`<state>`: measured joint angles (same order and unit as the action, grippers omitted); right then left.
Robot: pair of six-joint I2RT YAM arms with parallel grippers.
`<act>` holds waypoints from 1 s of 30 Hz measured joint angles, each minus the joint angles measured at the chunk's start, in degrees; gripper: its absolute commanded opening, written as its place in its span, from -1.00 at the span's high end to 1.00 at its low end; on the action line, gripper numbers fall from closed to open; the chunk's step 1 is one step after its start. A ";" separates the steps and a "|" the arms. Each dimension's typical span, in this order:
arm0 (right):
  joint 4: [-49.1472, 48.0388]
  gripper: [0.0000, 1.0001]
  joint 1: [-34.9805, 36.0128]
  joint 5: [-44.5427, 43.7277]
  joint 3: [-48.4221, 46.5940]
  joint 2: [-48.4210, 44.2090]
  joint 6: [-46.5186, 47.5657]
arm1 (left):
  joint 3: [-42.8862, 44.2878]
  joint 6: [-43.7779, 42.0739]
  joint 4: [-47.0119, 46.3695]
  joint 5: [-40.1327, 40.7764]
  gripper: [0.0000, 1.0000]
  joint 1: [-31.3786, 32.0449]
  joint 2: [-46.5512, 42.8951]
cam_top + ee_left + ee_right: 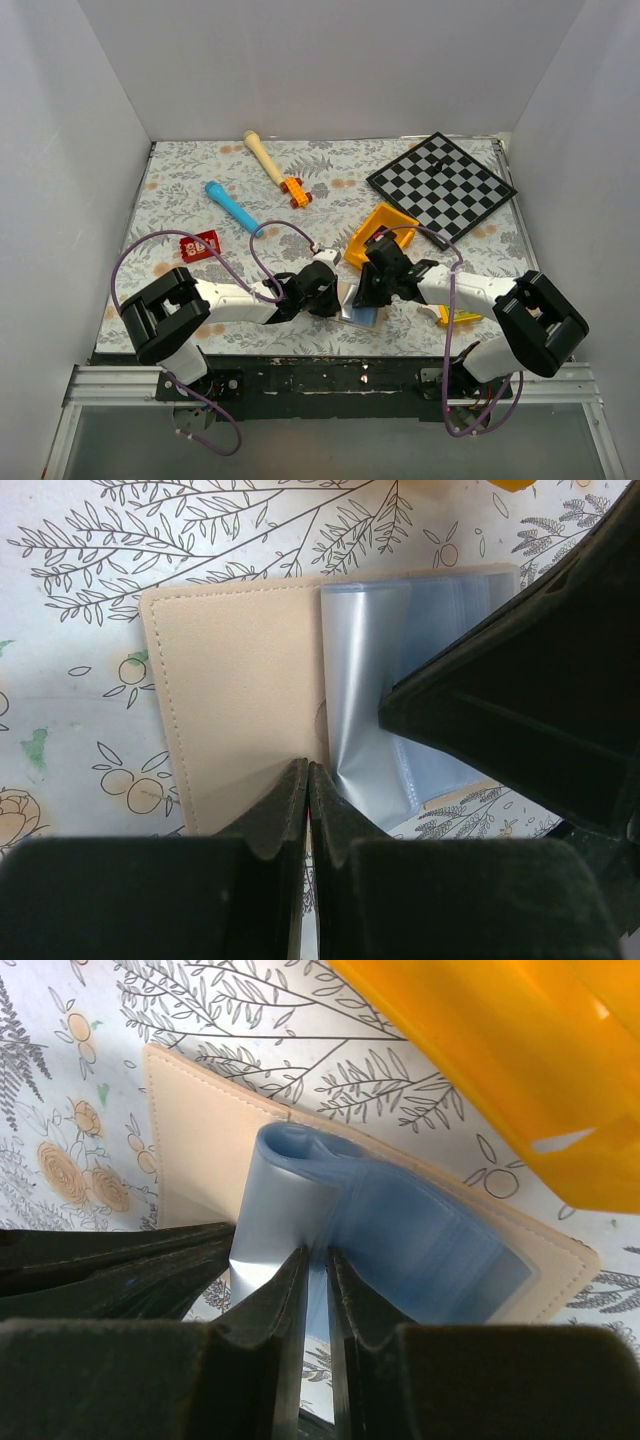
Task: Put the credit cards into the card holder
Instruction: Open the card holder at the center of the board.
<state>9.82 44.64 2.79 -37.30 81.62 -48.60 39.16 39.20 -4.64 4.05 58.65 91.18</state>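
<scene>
The yellow-orange plastic bin point(362, 245) is sitting just beyond the card holder point(357, 312), near the middle of the floral-covered desk point(180, 190); the right wrist view is showing only its outer wall point(500, 1050), so what it is holding cannot be told. The card holder is lying open at the near edge of the desk, between the two arms. Its tan cover point(240, 690) is lying flat, with the pale blue-grey plastic pockets point(375, 670) fanning up from the spine. Whether any pocket is carrying a card cannot be told.

The left fingers point(275, 820) are clenching tight on the near edge of the tan cover beside the spine, and the material is lifting slightly into the pinch. The right fingers point(270, 1300) are gripping one of the blue-grey pocket sleeves point(300, 1190), with the sleeve curling into a loop above them and the other pockets spreading to the right. The two pairs of fingers are working just beside each other, the right ones point(520, 700) looming over the pockets in the left wrist view.

A red packet is lying flat on the left of the desk, well apart from the card holder and from both pairs of fingers. A chessboard point(441, 185) is lying at the far right.
</scene>
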 measured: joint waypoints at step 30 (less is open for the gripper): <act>-2.84 0.59 -0.04 1.73 0.00 1.60 -0.98 | -0.42 1.55 2.91 2.69 1.00 1.90 -8.55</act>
<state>6.98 44.60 4.51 -37.30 83.22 -49.58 38.74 40.75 -1.74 6.74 60.55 82.63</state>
